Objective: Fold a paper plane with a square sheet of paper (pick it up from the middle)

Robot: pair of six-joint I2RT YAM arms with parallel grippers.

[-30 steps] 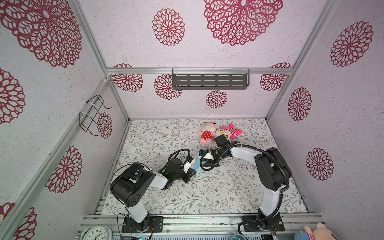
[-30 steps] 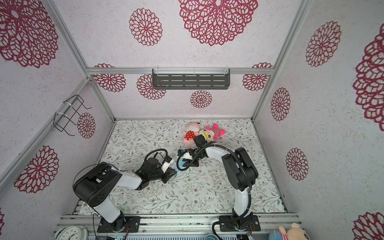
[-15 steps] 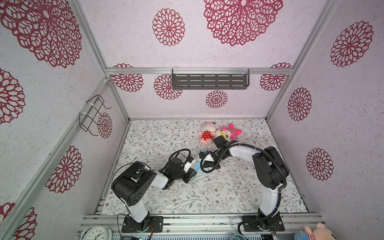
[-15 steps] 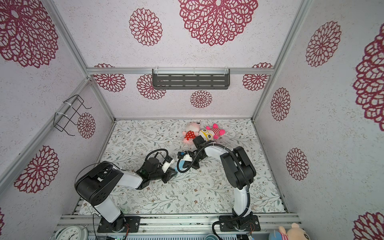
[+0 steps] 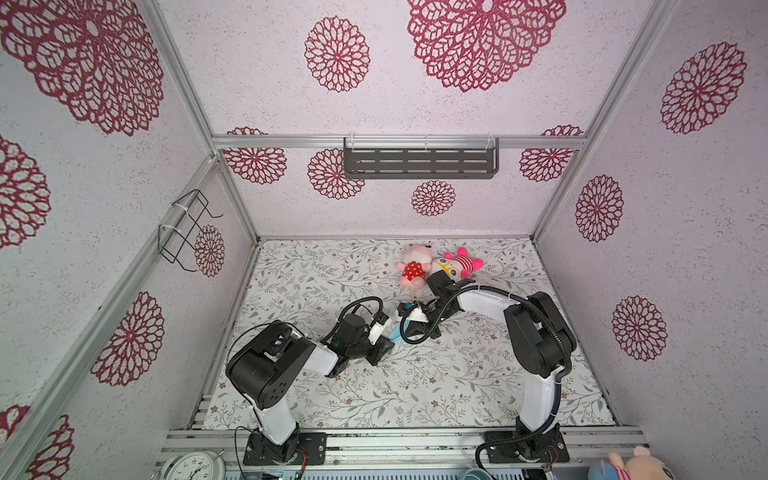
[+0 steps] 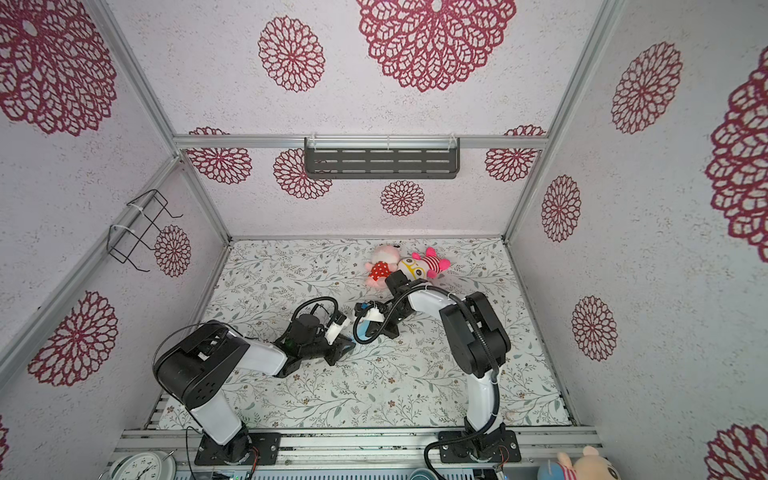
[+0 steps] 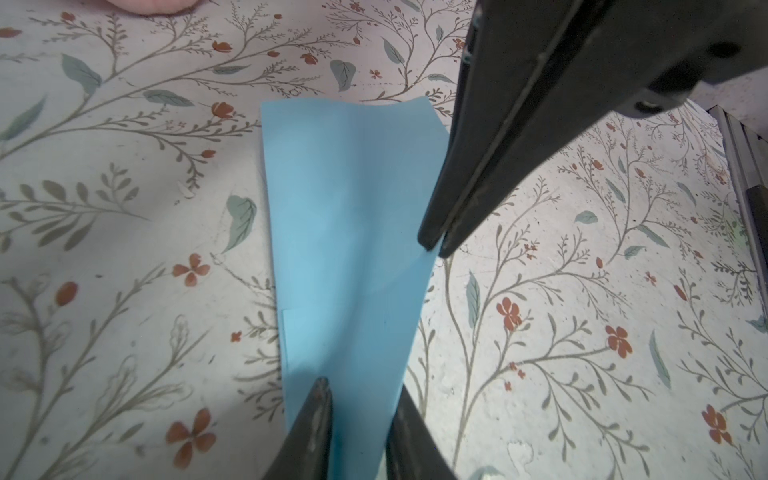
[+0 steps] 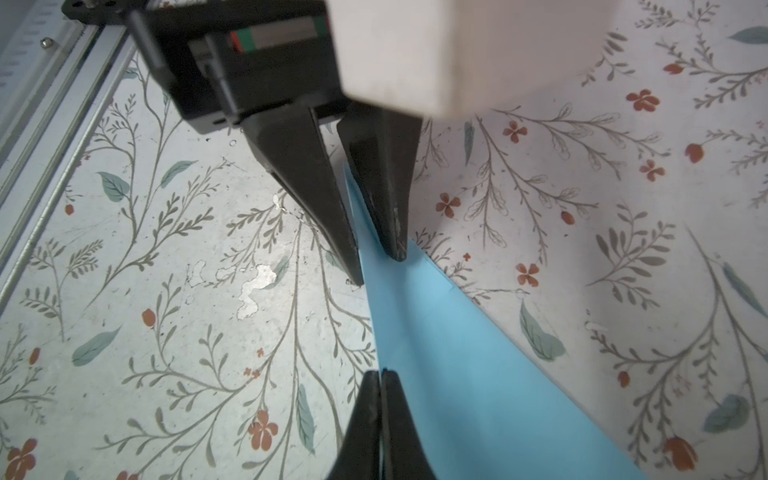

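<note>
The paper plane (image 7: 349,232) was a light-blue, half-folded dart: wide and blunt at one end, tapering down toward the other, with soft creases running along its length. It lay pretty much flat on the floral mat (image 7: 124,208), around the middle of the table between the two arms. The pink plush toys (image 5: 436,268) were near the back wall, apart from it. In a top view only a thin blue sliver (image 5: 397,333) showed between the grippers.

For containers, there was a dark slotted shelf (image 5: 419,163) on the back wall and a wire basket (image 5: 187,230) on the left wall, both well apart from the paper. The shelf looked empty, seen from above.

The left gripper (image 7: 361,386) had its jaws a little spread, straddling the narrow end. One fingertip (image 8: 397,253) was down on the paper, the other just beside its edge on the mat. The right gripper (image 8: 380,374) had its jaws pressed together, with the tips right at the plane's long edge. Honestly couldn't tell if any paper was caught between them.
</note>
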